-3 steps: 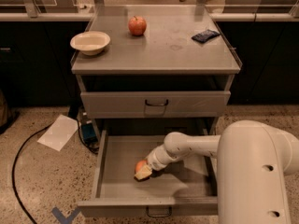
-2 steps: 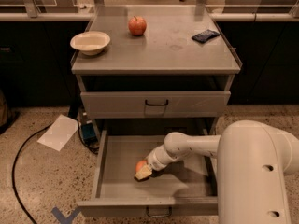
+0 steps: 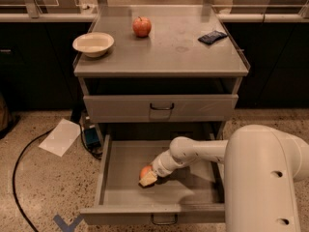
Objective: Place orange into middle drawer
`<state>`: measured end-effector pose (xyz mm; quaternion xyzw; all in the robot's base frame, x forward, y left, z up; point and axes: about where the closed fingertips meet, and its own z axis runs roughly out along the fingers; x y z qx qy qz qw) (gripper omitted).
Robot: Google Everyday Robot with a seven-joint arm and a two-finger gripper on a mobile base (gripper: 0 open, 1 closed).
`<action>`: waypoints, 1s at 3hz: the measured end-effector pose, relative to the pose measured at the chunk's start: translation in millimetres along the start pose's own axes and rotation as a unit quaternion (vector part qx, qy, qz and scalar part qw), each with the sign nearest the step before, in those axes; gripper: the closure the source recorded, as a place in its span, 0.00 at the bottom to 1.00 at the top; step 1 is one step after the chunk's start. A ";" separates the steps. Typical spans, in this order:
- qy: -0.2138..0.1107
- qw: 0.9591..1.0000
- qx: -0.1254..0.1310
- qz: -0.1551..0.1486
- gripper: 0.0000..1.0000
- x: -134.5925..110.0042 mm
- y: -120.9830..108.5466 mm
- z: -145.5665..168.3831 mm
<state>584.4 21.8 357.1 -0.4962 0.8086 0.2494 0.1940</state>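
The middle drawer (image 3: 113, 178) is pulled open below the shut upper drawer (image 3: 159, 108). The orange (image 3: 144, 171) rests low inside it, left of centre, partly hidden by my gripper (image 3: 147, 178). My white arm reaches in from the right, and the gripper's pale fingers (image 3: 149, 179) sit around the orange at the drawer floor.
On the cabinet top stand a red apple (image 3: 142, 26), a white bowl (image 3: 93, 44) and a dark blue packet (image 3: 212, 36). A sheet of paper (image 3: 60, 137), a blue box (image 3: 90, 135) and a black cable (image 3: 19, 163) lie on the floor to the left.
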 end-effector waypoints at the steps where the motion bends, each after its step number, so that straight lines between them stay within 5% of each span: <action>1: 0.000 1.000 0.000 0.000 0.12 0.0 0.0 0.0; 2: 0.000 1.000 0.000 0.000 0.00 0.0 0.0 0.1; 3: 0.000 1.000 0.000 0.000 0.00 0.0 0.0 0.1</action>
